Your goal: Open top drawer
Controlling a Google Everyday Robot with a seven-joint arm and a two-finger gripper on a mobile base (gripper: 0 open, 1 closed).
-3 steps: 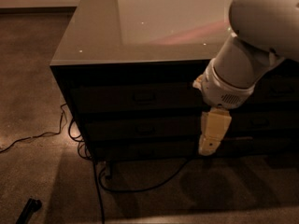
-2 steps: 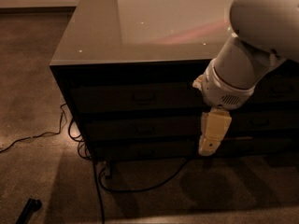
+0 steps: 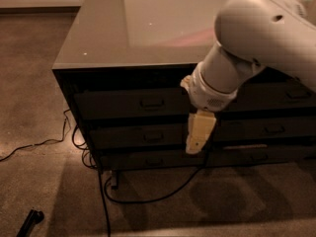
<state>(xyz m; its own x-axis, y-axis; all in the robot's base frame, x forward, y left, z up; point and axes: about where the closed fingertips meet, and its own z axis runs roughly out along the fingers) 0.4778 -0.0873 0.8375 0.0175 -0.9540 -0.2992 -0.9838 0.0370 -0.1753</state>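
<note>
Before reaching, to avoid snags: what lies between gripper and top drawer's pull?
Camera view: only drawer fronts between gripper, lower right, and top drawer pull.

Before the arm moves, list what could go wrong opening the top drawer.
1. The pincer hangs right of and below the top drawer and its pull, level with the middle drawer; it could catch the wrong pull.
2. Cables trail on the floor by the cabinet and could snag.
</note>
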